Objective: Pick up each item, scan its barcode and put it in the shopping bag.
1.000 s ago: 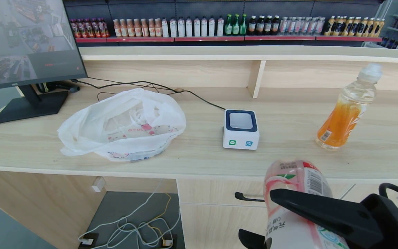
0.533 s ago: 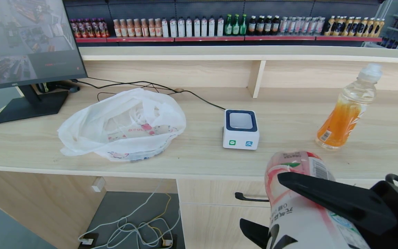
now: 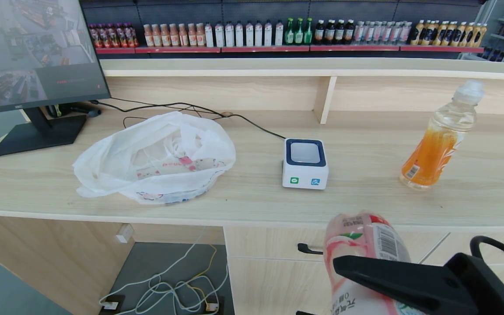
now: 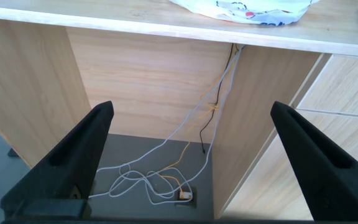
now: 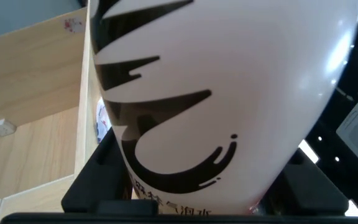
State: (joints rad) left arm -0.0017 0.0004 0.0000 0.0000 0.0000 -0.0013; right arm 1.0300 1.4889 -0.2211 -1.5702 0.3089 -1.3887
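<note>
Your right gripper (image 3: pixel 326 286) holds a pink-and-white bottle (image 3: pixel 363 245) in front of the desk (image 3: pixel 365 201), short of the scanner (image 3: pixel 305 163).

Your right gripper is closed around the bottle's lower body, one black finger lying across its near side, and in the right wrist view the bottle (image 5: pixel 229 93) sits pressed between the jaws. The bottle tilts up toward the desk's front edge, with its barcode (image 3: pixel 385 240) facing up and to your right. The scanner sits mid-desk, window up. The white bag (image 3: pixel 155 159) lies open to its left, near the monitor (image 3: pixel 29 52). An orange bottle (image 3: pixel 438 140) stands upright at the far right. Your left gripper (image 4: pixel 191 155) is wide open and empty in front of the desk edge, facing the floor cables (image 4: pixel 160 180).
</note>
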